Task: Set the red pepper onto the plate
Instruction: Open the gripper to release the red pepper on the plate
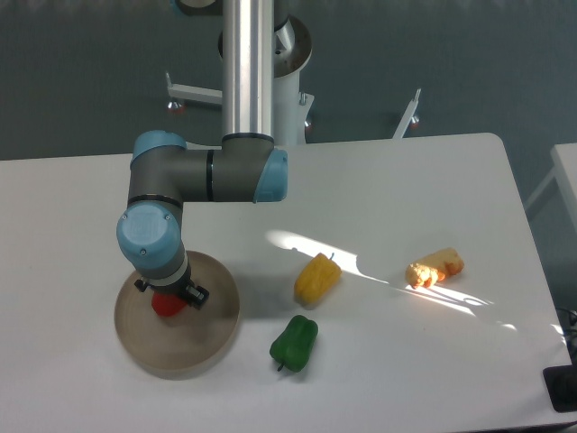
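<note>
Pepper's over the plate, arm parked right on top of it

The gripper (167, 298) is down over the tan plate (203, 343) near the table's (406, 180) left front, with the red pepper (164, 305) poking out just under the wrist. The fingers are mostly hidden by the arm's blue-capped joint, so I can't tell if they're clamped on it or spread, or if the pepper's actually touching the plate. Off to the right there's a yellow pepper (316, 278), a green pepper (294, 342) just in front of it, and farther right an orange-ish food bit (435, 267) in a sun patch.
</note>
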